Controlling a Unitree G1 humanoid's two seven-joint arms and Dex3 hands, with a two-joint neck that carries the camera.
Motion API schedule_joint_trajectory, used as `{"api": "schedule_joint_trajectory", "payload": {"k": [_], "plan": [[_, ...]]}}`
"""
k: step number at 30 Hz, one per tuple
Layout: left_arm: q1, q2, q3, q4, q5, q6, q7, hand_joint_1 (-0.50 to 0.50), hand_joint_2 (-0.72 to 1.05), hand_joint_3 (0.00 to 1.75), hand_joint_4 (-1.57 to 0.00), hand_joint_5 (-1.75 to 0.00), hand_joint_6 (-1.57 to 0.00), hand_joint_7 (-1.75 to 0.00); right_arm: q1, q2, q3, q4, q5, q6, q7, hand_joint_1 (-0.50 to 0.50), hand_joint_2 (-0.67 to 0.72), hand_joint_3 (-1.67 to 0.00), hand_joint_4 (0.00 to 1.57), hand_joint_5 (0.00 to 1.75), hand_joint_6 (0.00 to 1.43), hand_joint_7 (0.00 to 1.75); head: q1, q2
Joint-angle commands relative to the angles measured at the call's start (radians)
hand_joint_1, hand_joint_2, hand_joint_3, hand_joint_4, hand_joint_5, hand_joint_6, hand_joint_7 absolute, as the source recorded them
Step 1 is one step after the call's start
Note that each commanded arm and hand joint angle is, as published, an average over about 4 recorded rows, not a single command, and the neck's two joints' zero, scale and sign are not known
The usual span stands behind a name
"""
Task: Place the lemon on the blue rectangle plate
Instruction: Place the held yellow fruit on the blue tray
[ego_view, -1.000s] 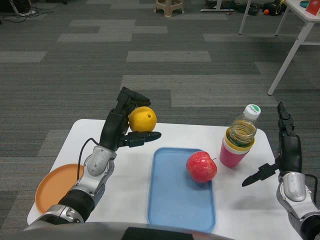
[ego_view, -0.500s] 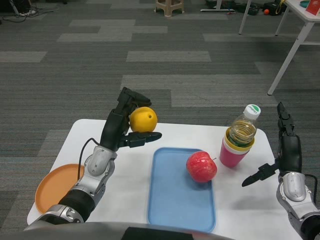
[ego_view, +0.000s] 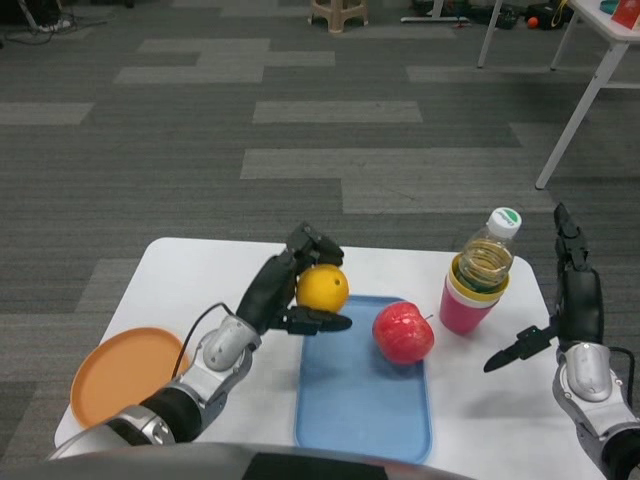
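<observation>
Grey striped carpet fills the room behind a white table, with the legs of another white table at the upper right. At the near table, the left hand grips the lemon, fingers curled over its top and left side and a thumb reaching out beneath it. The lemon sits over the top left corner of the blue rectangle plate; whether it touches the plate or hangs just above it cannot be told. A red apple lies on the plate just to the right of the lemon, apart from it. Beyond the plate's right edge stands a pink cup with a yellow cup nested in it, and a bottle with a green-and-white cap standing inside them. An orange round plate lies at the table's left edge, beside the left forearm. The right hand waits at the far right, holding nothing, fingers pointing up and thumb stretched out towards the cups.
</observation>
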Motion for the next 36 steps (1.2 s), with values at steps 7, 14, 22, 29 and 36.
{"api": "schedule_joint_trajectory", "payload": {"k": [7,14,22,29,36], "plan": [[-0.040,0.021,-0.124,0.141,-0.104,0.129,-0.086,0.43,1.05,0.02,0.00,-1.33,-0.24,-1.68,-0.009,0.003,0.004,0.001,0.005,0.001,-0.006,-0.46,0.60,0.00,0.00,0.00,0.00,0.00,-0.005,-0.007],[-0.044,0.021,-0.128,0.146,-0.108,0.258,-0.144,0.43,0.96,0.02,0.00,-1.33,-0.22,-1.68,-0.009,0.004,0.005,0.001,0.005,0.001,-0.006,-0.46,0.53,0.00,0.00,0.00,0.00,0.00,-0.007,0.001],[-0.061,0.023,-0.148,0.146,-0.074,0.301,-0.182,0.43,0.96,0.00,0.00,-1.33,-0.18,-1.68,-0.008,0.008,0.004,0.003,0.005,0.001,-0.006,-0.46,0.53,0.00,0.00,0.00,0.00,0.00,-0.011,0.000],[-0.062,0.023,-0.146,0.146,-0.074,0.301,-0.181,0.43,0.96,0.02,0.00,-1.33,-0.07,-1.62,-0.007,0.009,0.004,0.004,0.005,0.001,-0.006,-0.46,0.55,0.00,0.00,0.00,0.00,0.00,-0.007,-0.007],[-0.057,0.021,-0.119,0.152,-0.073,0.258,-0.158,0.42,0.65,0.04,0.00,-1.33,0.00,-1.20,-0.007,0.010,0.004,0.004,0.005,0.001,-0.006,-0.46,0.57,0.00,0.00,0.00,0.00,0.00,-0.005,-0.009]]}}
